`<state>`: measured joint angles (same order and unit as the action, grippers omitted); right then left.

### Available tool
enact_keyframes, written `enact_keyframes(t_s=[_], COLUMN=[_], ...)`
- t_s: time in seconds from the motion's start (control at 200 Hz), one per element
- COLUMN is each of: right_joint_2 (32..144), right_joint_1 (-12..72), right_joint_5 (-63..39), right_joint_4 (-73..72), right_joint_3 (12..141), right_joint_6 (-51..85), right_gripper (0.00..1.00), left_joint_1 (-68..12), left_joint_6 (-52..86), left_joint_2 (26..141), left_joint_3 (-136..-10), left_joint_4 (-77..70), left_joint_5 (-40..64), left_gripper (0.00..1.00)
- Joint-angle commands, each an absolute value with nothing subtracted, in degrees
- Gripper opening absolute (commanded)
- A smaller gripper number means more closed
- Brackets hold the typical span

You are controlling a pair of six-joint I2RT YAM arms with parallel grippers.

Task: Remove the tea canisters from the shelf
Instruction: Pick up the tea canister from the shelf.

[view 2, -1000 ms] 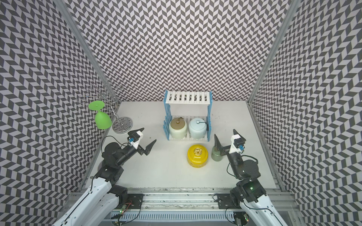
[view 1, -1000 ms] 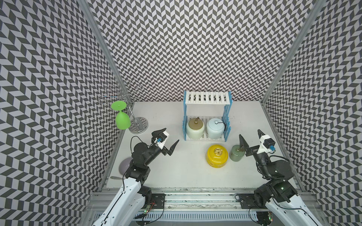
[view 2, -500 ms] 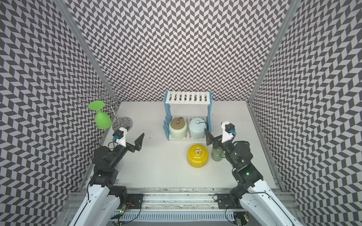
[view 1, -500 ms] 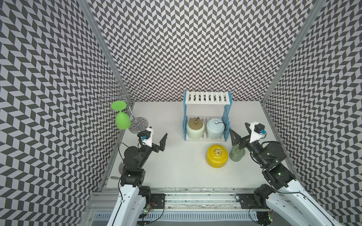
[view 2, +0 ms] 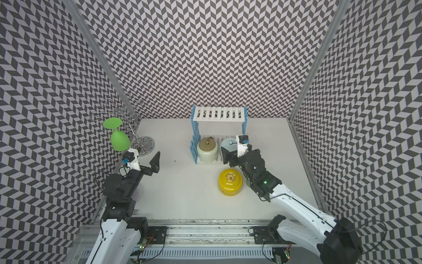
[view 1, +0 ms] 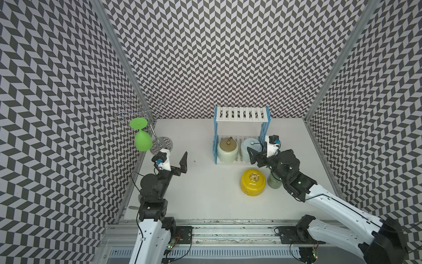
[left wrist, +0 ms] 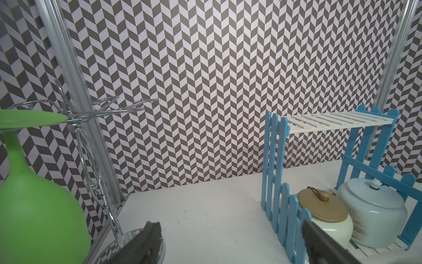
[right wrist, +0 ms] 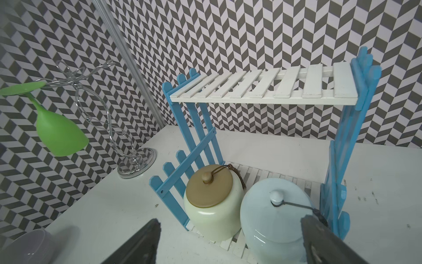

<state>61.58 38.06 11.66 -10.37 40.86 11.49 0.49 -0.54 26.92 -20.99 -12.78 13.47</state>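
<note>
The shelf [view 1: 242, 114] [view 2: 219, 114] [right wrist: 262, 89] stands at the back centre with its top board bare. On its lower tier the cream canister with a tan lid [view 1: 228, 152] [view 2: 206, 152] [right wrist: 212, 205] sits beside the pale blue canister [view 1: 246, 148] [view 2: 227, 145] [right wrist: 274, 217]. In front of the shelf, on the table, are the yellow canister [view 1: 253, 185] [view 2: 230, 185] and the sage-green canister [view 1: 274, 184], which my right arm partly hides. My right gripper [view 1: 260, 153] [view 2: 235, 152] [right wrist: 230, 219] is open just in front of the pale blue canister. My left gripper [view 1: 174, 160] [view 2: 146, 160] [left wrist: 229, 224] is open over bare table at the left.
A chrome wire glass stand [view 1: 162, 143] [view 2: 146, 144] stands in the back left corner with a green goblet [view 1: 142, 141] [view 2: 119, 141] hanging upside down from it. A pale lavender bowl [right wrist: 29, 246] sits under my left arm. Patterned walls close in three sides.
My right gripper has moved from beside the sage-green canister up to the shelf's lower tier, at the pale blue canister. My left gripper has drawn back to the left.
</note>
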Motion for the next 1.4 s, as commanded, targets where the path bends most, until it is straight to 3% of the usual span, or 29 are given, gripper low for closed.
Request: enact_keyframes(t_s=[0.0, 0.381, 0.736, 1.172, 1.397], right_joint_2=[64.8, 79.3, 90.0, 97.8, 100.9], right_joint_1=[38.7, 38.7, 37.7, 34.7, 34.3], right_joint_5=[15.2, 28.9, 32.4, 32.6, 31.6], right_joint_4=[-13.5, -15.7, -22.8, -24.0, -23.2], right_joint_3=[43.3, 48.2, 52.4, 54.7, 55.2], right_joint_6=[13.8, 17.5, 15.4, 15.0, 14.0], right_gripper=[0.94, 0.94, 0.91, 0.8, 0.67], left_joint_1=[0.5, 0.9, 0.7, 0.7, 0.9], left_joint_6=[-1.6, -2.5, -3.5, -3.7, -3.5], left_joint_2=[24.9, 24.3, 23.9, 23.8, 23.8], left_joint_3=[-20.8, -20.6, -20.5, -20.4, -20.8], left_joint_4=[-14.9, -15.2, -15.3, -15.6, -15.1], left_joint_5=[12.0, 11.6, 11.4, 11.4, 11.4], left_gripper=[1.0, 1.0, 1.0, 1.0, 1.0])
